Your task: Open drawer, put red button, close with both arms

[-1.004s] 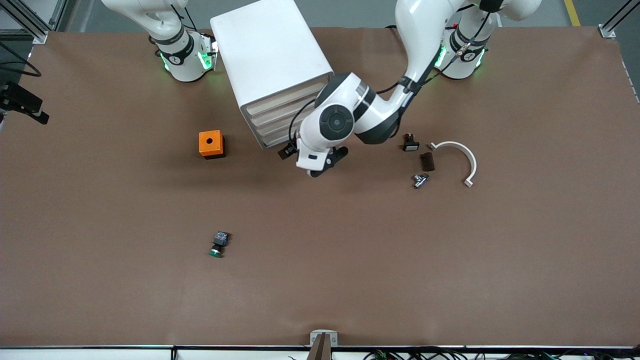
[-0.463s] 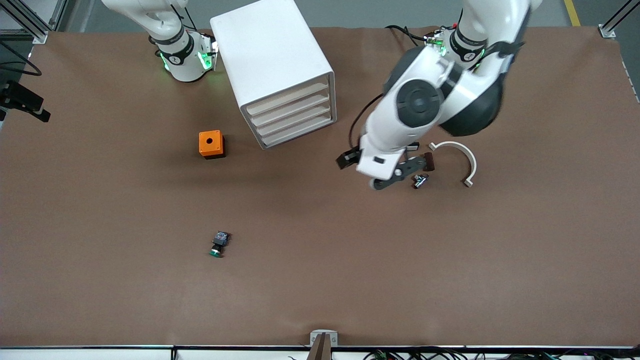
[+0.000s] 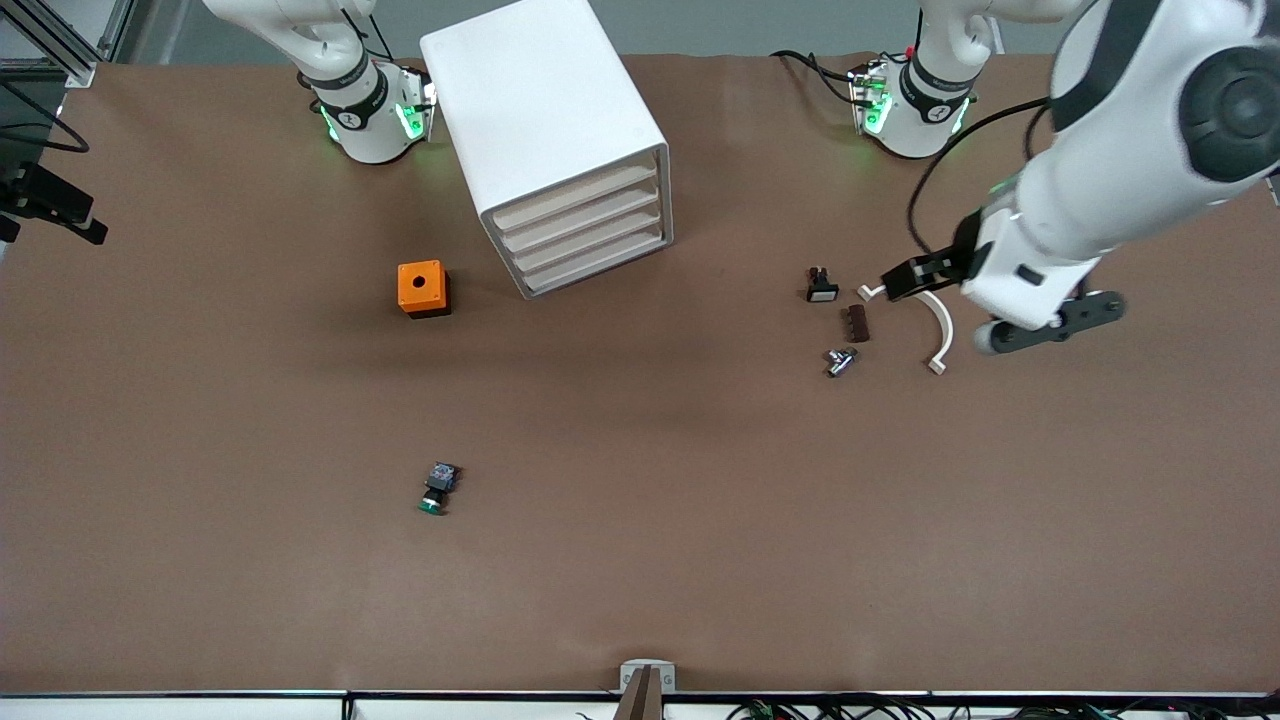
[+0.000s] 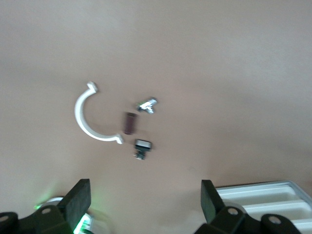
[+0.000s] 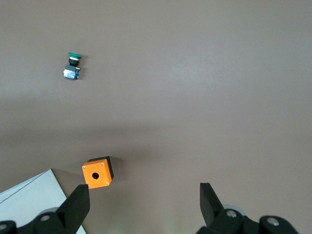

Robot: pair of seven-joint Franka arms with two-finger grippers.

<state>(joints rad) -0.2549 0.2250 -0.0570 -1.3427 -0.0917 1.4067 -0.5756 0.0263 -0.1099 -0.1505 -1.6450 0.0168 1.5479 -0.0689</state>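
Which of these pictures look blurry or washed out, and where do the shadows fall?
Front view: sharp and evenly lit, soft shadow beside the orange box and in front of the cabinet; green glow at both arm bases. Left wrist view: smeared and pale, the white curved clip soft-edged. Right wrist view: crisp, a broad dim band of shadow above the orange box.

Brown matte surface (image 3: pixel 700 560) fills the view, evenly lit; grey floor (image 3: pixel 720 25) shows along the top edge; aluminium frame posts (image 3: pixel 1228 45) stand at the corners; cables (image 3: pixel 850 710) trail along the near edge
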